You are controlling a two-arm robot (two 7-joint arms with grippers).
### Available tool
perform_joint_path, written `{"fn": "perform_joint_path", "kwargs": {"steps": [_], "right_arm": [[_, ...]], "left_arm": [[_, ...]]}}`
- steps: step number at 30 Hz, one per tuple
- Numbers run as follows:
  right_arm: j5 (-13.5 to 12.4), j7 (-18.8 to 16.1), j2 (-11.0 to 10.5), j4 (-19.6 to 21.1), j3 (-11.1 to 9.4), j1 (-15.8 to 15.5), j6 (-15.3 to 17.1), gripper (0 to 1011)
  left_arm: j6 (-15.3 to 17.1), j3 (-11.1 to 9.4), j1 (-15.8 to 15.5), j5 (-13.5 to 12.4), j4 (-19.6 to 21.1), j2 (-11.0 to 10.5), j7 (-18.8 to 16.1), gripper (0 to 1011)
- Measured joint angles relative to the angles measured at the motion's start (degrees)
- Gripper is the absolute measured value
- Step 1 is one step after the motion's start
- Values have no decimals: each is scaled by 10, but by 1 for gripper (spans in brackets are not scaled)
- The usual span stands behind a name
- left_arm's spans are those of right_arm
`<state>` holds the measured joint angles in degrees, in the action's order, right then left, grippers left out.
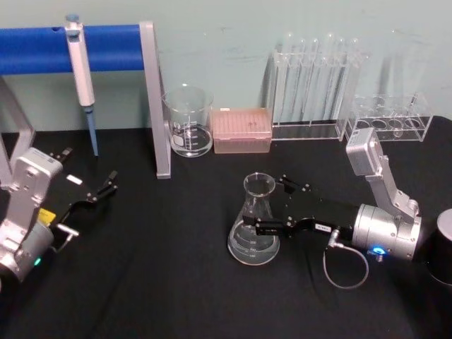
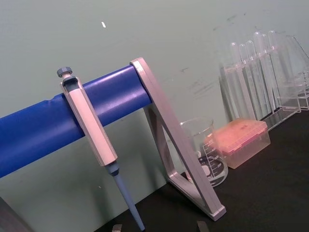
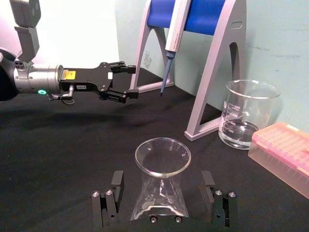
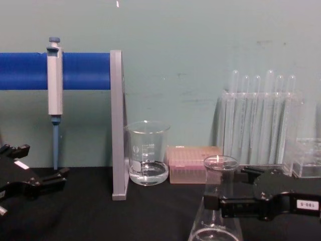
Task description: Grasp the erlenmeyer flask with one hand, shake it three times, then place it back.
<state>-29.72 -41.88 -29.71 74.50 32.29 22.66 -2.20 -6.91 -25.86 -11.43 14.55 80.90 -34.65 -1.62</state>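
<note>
The erlenmeyer flask [image 1: 253, 240] is standing upright on the black table [image 1: 176, 282], a bit in front of the pink tip box [image 1: 242, 131]. The right gripper [image 1: 265, 203] has a finger on each side of the neck, but the right wrist view shows gaps both sides, so it's released, not squeezing. The left gripper [image 1: 92, 194] sits off to the left, jaws apart too.

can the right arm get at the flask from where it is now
Likely yes: the right gripper has its open fingers either side of the flask, nothing between them and the glass.
</note>
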Motion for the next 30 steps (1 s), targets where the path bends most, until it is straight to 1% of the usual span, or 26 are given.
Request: {"fn": "perform_joint_path", "kwargs": {"steps": [28,30], "right_arm": [[-1,0,0,0,0,0,1,1003],[-1,0,0,0,0,0,1,967]], "left_arm": [[0,0,0,0,0,0,0,1001],[0,0,0,0,0,0,0,1001]]}}
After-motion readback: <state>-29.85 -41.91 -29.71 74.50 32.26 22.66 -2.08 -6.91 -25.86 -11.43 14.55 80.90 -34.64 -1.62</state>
